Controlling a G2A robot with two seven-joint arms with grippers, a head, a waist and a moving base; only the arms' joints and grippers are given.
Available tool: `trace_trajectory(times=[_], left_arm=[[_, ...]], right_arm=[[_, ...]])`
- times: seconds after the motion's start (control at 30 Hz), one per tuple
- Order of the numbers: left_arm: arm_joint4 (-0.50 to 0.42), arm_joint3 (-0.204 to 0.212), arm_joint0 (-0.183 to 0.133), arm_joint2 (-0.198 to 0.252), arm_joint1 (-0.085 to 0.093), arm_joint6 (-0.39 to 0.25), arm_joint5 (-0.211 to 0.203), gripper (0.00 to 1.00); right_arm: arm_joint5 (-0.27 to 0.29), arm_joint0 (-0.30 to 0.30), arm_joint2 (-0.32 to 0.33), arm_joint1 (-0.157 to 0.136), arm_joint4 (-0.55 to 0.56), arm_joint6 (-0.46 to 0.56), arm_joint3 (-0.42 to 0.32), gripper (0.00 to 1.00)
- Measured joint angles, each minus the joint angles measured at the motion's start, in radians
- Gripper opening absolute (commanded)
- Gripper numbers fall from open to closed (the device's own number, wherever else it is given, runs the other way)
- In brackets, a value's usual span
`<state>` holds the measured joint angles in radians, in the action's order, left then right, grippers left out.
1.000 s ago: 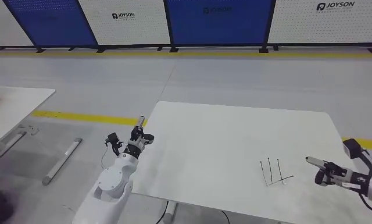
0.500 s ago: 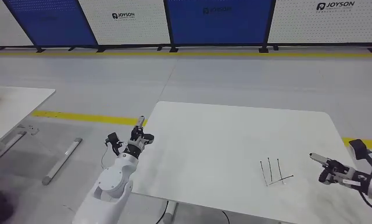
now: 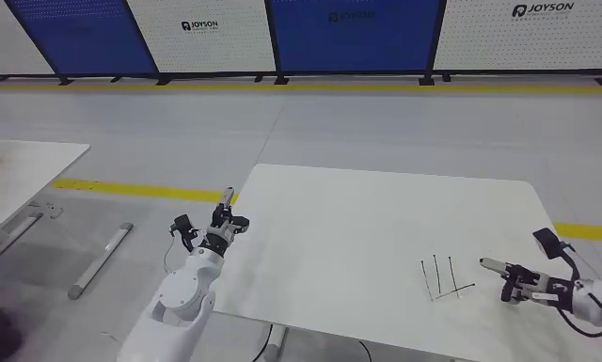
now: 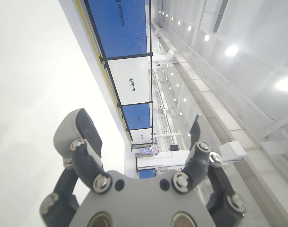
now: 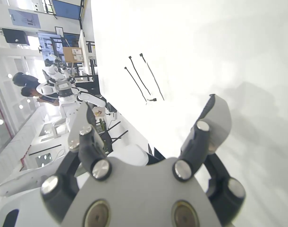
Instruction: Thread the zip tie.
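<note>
On the white counter (image 3: 357, 221), the black zip ties (image 3: 440, 275) are lying loose at about 4 o'clock from its middle, close to the near edge. Three of them are lying side by side, almost parallel, with their small square heads pointing toward 12 o'clock. A fourth is lying across their near ends. In the right wrist view the same zip ties (image 5: 139, 79) are resting flat on the counter (image 5: 181, 24), and nothing is touching them.

The right tool (image 3: 496, 273) is hanging over the counter at 3 o'clock from the ties, near them but clearly apart. Its two fingers are pointing toward them. In its own wrist view the right tool (image 5: 148, 102) is spread wide and is carrying nothing.

The left tool (image 3: 229, 204) is standing at the counter's left edge, at about 9 o'clock from its middle and well apart from the ties. It is pointing toward 12 o'clock. In its own wrist view the left tool (image 4: 141, 124) is also gaping wide with nothing between its fingers, and the counter (image 4: 28, 60) is running along one side of it.

Beyond the counter at 12 o'clock, a yellow line (image 3: 141, 189) is crossing the grey floor, and blue and white panels (image 3: 357, 28) are standing in a row.
</note>
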<state>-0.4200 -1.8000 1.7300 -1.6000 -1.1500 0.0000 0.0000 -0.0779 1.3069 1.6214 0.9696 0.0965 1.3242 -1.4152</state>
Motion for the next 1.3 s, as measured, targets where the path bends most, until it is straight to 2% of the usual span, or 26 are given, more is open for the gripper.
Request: trace_trajectory(times=[0.2, 0.27, 0.33, 0.57, 1.0, 1.1, 1.3], left_arm=[[0.000, 0.000, 0.000, 0.000, 0.000, 0.000, 0.000, 1.00], [0.000, 0.000, 0.000, 0.000, 0.000, 0.000, 0.000, 1.00], [0.000, 0.000, 0.000, 0.000, 0.000, 0.000, 0.000, 1.00], [0.000, 0.000, 0.000, 0.000, 0.000, 0.000, 0.000, 1.00], [0.000, 0.000, 0.000, 0.000, 0.000, 0.000, 0.000, 1.00], [0.000, 0.000, 0.000, 0.000, 0.000, 0.000, 0.000, 1.00], [0.000, 0.000, 0.000, 0.000, 0.000, 0.000, 0.000, 1.00]], right_arm=[[0.003, 0.003, -0.003, 0.001, -0.003, 0.003, -0.004, 1.00], [0.061, 0.011, -0.032, 0.003, -0.045, 0.046, -0.013, 1.00], [0.155, 0.006, -0.049, 0.000, -0.057, 0.064, 0.001, 1.00], [0.212, -0.021, -0.066, -0.007, -0.047, 0.052, 0.036, 1.00], [0.218, -0.021, -0.070, -0.007, -0.038, 0.047, 0.032, 1.00], [0.195, -0.035, -0.125, -0.002, 0.004, 0.012, -0.001, 1.00], [0.165, -0.069, -0.165, -0.004, 0.033, 0.005, 0.039, 1.00]])
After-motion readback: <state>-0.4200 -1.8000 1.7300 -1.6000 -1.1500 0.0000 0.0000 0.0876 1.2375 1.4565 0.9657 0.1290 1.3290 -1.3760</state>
